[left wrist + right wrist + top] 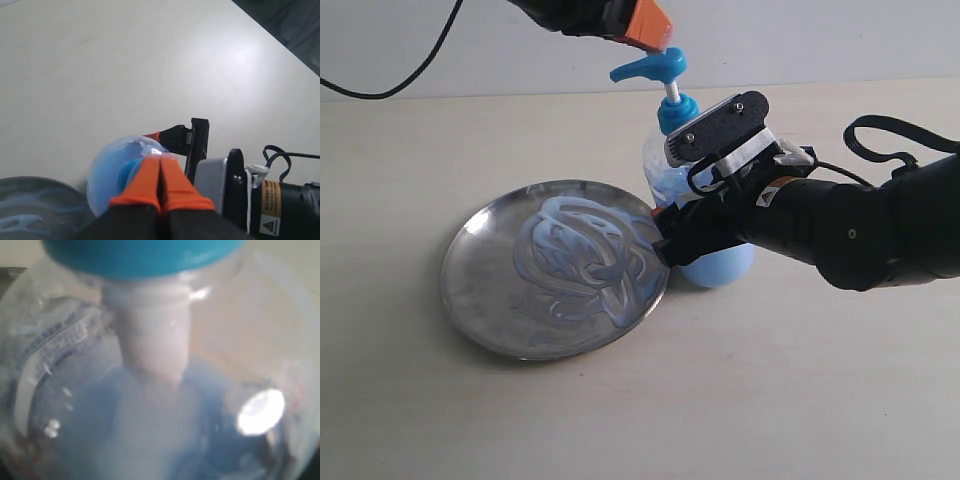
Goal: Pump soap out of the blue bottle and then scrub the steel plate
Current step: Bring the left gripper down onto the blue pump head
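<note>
Soap [585, 255] already swirls across the steel plate [470, 300], which lies on the desk [770, 400] just beside the right pincer [672, 240]. That pincer grasps the blue bottle [720, 265]. The left pincer [655, 35], clenched empty, sits just over the pump head [650, 68]. Pumping looks largely done; scrubbing remains.

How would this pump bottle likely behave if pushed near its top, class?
The bottle is tall with a rounded body, so it would probably tip rather than slide. It looks only part full, so it is likely light. Its smooth clear plastic may be slippery; the right arm's fingers around its body should steady it.
</note>
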Motion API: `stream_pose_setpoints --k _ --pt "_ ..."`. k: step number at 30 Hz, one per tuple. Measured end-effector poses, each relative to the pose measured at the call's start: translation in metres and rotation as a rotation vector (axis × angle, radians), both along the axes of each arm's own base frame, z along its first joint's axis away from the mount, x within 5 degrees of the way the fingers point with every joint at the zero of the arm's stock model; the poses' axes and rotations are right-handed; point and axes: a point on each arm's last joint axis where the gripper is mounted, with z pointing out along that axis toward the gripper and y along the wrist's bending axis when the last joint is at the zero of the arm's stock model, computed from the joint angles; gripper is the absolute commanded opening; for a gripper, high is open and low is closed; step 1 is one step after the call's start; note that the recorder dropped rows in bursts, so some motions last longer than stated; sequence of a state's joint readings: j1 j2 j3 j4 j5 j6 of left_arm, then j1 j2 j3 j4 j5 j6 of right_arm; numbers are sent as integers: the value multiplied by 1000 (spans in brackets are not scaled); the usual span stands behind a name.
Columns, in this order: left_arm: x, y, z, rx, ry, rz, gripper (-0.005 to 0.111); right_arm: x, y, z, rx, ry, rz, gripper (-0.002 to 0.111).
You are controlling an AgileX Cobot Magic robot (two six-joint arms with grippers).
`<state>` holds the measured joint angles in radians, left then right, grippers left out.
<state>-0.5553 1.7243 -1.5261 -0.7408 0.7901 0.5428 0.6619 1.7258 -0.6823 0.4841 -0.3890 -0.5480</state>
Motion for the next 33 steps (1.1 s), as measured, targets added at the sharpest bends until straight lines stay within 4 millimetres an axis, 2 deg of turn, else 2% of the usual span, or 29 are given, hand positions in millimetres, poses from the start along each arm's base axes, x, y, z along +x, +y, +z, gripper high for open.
stream_pose_setpoints --k 5,10,33 --pt "1 -1 0 -15 -1 11 0 0 0 0 0 0 0 0" --pt "7 -6 -9 -36 42 21 0 0 0 0 1 1 -1 0" --pt "5 -4 -10 9 64 2 0 0 0 0 2 -1 -2 0"
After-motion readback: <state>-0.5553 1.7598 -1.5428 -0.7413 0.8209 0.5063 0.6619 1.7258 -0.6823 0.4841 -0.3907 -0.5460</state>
